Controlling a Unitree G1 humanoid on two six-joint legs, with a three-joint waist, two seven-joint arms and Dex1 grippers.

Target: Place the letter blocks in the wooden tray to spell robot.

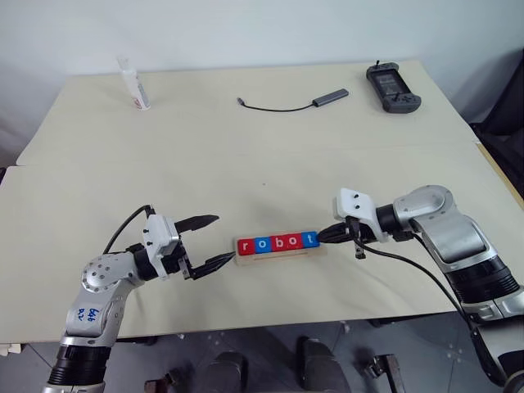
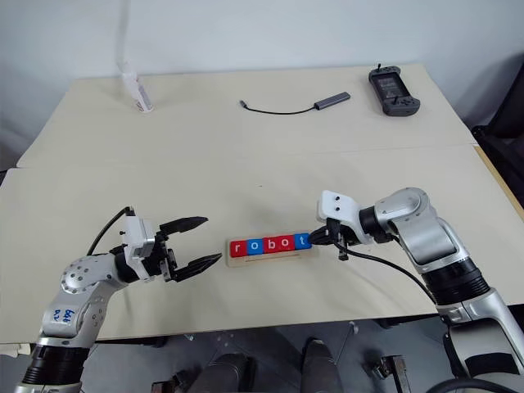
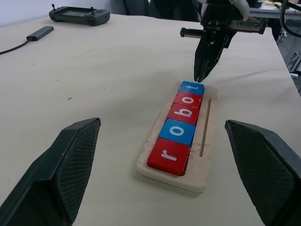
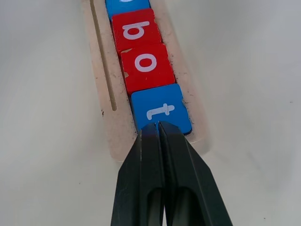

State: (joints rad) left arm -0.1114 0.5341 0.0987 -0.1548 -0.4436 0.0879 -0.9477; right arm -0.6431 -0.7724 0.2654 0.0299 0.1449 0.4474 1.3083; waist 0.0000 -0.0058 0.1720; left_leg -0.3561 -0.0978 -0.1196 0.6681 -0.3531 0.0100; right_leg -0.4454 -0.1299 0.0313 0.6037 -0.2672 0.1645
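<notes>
The wooden tray [image 1: 278, 255] lies on the table between my arms. Several letter blocks stand in it in a row: red r [image 3: 169, 156], blue o [image 3: 178, 131], red b [image 3: 184, 113], red o [image 3: 189, 100], blue t [image 3: 192, 87]. My right gripper [image 1: 325, 235] is shut with nothing in it, and its tips meet the outer edge of the blue t block [image 4: 160, 109] at the tray's right end. My left gripper [image 1: 214, 241] stands open just left of the tray, level with it, its fingers [image 3: 61, 165] wide apart and holding nothing.
At the back of the table lie a white bottle [image 1: 133, 84], a grey adapter with a black cable [image 1: 315, 101] and a black handheld controller [image 1: 391, 87]. A seam [image 1: 246, 155] crosses the table behind the tray.
</notes>
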